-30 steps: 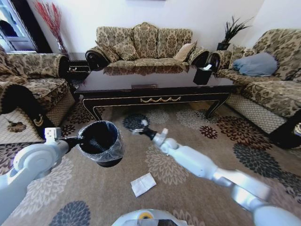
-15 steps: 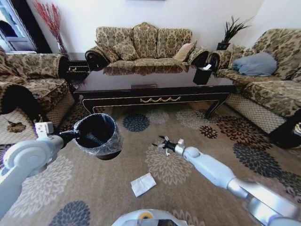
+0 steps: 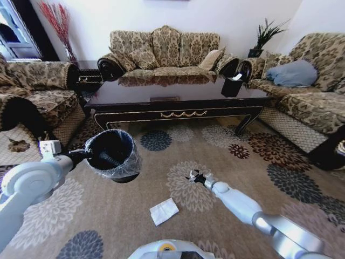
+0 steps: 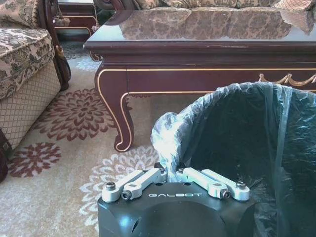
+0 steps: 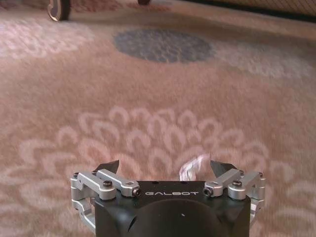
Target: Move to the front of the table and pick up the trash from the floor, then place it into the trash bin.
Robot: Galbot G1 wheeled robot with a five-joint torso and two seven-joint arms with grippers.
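My left gripper is shut on the rim and liner of the round black trash bin, holding it above the carpet at the left; the bin's inside looks dark. Low over the carpet, right of centre, my right gripper stands open. In the right wrist view a tiny pale scrap of trash lies on the carpet between the open fingers of the right gripper, close to one fingertip. A white paper square lies on the floor near my base. The dark table stands beyond.
Sofas surround the table on the left, far and right sides. A black tissue holder sits on the table's right end. The table's curved leg is close behind the bin. Patterned carpet lies open between me and the table.
My right arm has swung away from beside the bin, down and to the right, to just above the carpet. The left arm with the bin has barely moved.
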